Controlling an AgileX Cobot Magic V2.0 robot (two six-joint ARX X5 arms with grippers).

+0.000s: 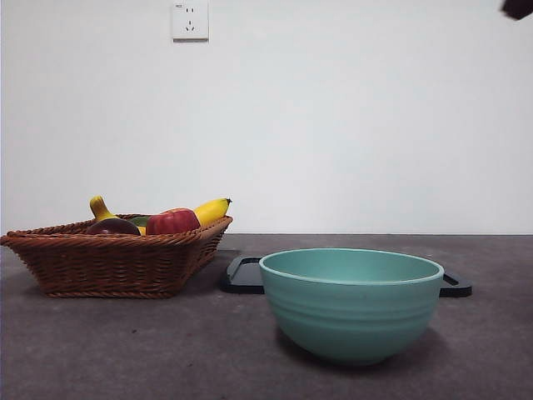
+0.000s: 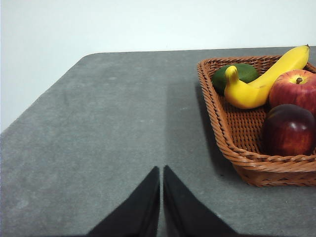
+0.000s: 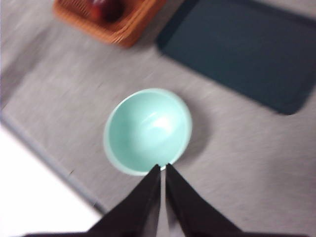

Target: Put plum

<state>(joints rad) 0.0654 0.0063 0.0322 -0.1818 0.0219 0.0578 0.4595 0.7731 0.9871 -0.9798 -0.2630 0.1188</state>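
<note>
Nearest the front camera stood the green bowl point(image 1: 351, 303), empty, with a dark tray point(image 1: 243, 276) lying flat just behind it on the grey table point(image 1: 125, 350). From the left, the wicker basket point(image 1: 108, 262) came first, holding the plum point(image 1: 112, 226) at its near left side, next to a red apple point(image 1: 172, 221), a yellow banana point(image 1: 211, 209) and something green that was mostly hidden. In the left wrist view the plum point(image 2: 289, 129) lay in the basket's near corner, touching the apple point(image 2: 295, 89), with the banana point(image 2: 261, 79) behind them. The left claw point(image 2: 161, 170) hung above bare table beside the basket point(image 2: 217, 118), its jaws together and holding nothing. The right claw point(image 3: 163, 168) hovered high off to the right of the bowl point(image 3: 147, 129), jaws likewise pressed together and empty; that picture was blurred, so finer detail could not be read. Only a black tip showed at the front view's top right corner.

The task seemed barely begun, the plum untouched. The risks ahead looked plain enough. Plum and apple sat so close that a jaw coming down between them might nudge the apple or close on the wrong fruit. The plum's glossy round skin could slip from a shallow pinch. A low approach might also catch the basket's raised rim and drag it.
</note>
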